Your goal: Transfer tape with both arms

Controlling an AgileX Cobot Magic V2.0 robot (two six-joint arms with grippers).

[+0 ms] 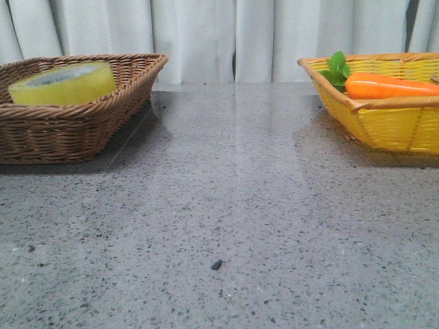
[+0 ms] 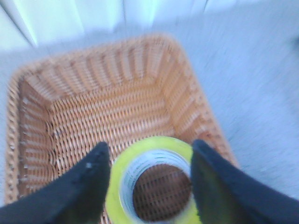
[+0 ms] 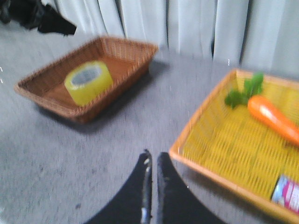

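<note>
The tape [image 2: 152, 184] is lying flat in the brown basket [image 2: 112, 102] at the desk's far left corner, well below the wide-open left gripper [image 2: 149, 175]; the right gripper [image 3: 153, 161] is being held closed, empty.

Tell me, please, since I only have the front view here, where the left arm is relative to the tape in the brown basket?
Observer: The left gripper hangs over the tape, jaws open but still well clear of the roll.
Operator: Thank you. Is the roll lying flat?
Observer: Yes, its hole faces up, and the brown basket weave shows through it.
Operator: And what about the right arm?
Observer: The right gripper is shut with nothing in it, above the table beside the yellow basket.
Operator: Is anything besides the carrot in there?
Observer: A small printed packet lies in one corner, apart from the carrot.
</note>
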